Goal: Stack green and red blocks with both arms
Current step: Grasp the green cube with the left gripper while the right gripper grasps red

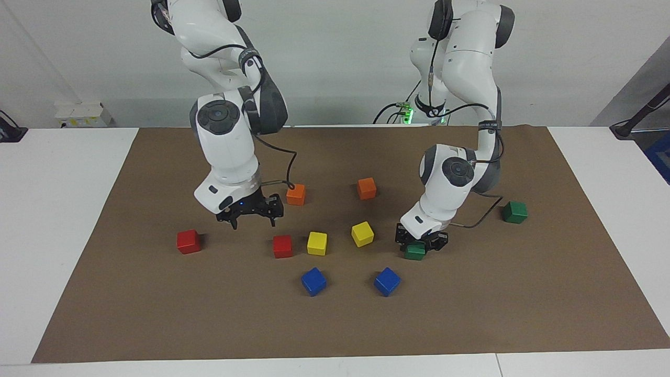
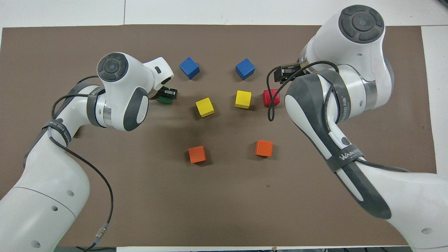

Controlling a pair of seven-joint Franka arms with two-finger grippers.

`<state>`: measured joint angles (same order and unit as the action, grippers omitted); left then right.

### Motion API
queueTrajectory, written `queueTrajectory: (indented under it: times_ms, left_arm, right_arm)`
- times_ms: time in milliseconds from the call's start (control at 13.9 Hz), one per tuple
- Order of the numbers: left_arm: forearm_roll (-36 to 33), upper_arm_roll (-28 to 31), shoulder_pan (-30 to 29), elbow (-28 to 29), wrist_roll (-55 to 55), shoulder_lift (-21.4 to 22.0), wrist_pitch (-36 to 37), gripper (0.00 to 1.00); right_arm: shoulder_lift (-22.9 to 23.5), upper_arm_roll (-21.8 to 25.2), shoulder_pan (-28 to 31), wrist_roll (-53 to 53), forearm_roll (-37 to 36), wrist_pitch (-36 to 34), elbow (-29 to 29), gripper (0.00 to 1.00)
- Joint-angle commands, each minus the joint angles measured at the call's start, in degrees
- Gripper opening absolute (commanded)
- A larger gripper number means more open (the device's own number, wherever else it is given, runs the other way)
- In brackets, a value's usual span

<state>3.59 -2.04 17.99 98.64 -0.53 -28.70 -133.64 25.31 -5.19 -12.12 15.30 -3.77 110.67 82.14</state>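
Brown matte paper (image 1: 523, 293) covered the table, scattered with glossy cubes. Left gripper (image 1: 421, 244) was clamped on a green cube (image 1: 415, 252) resting there (fingers pinching its sides). Right gripper (image 1: 251, 213) hung spread apart above the paper near a red cube (image 1: 282, 246).

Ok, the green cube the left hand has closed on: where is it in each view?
Facing view: green cube low under the left hand, beside the yellow cube.
Overhead view: same cube, mostly covered by the hand.
Shared landmark: the blue cube, slightly farther from the robots.
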Motion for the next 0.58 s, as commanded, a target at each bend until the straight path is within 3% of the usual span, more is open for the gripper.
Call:
queueTrajectory:
  times_ms: [0, 144, 361, 505]
  left_arm:
    - [-1.0, 1.0, 0.4, -0.9, -2.1, 1.7, 3.0, 0.00]
    - [-0.8, 0.9, -1.7, -3.6, -2.4, 3.6, 7.8, 0.00]
    - [-0.8, 0.9, -7.2, -3.1, -1.8, 10.9, 16.3, 0.00]
    - [-1.1, 1.0, -11.4, -2.8, 0.4, 13.5, 20.9, 0.00]
  right_arm:
    - [4.9, -0.1, -1.1, 2.5, -1.2, -1.1, -5.7, 1.00]
    - [6.2, -0.1, -1.7, 3.9, -1.2, 1.5, -5.3, 1.00]
    - [6.5, -0.1, -2.6, 5.8, -0.3, 5.2, -3.9, 1.00]
    - [6.5, -0.2, -2.4, 6.2, -0.2, 6.4, -2.3, 1.00]
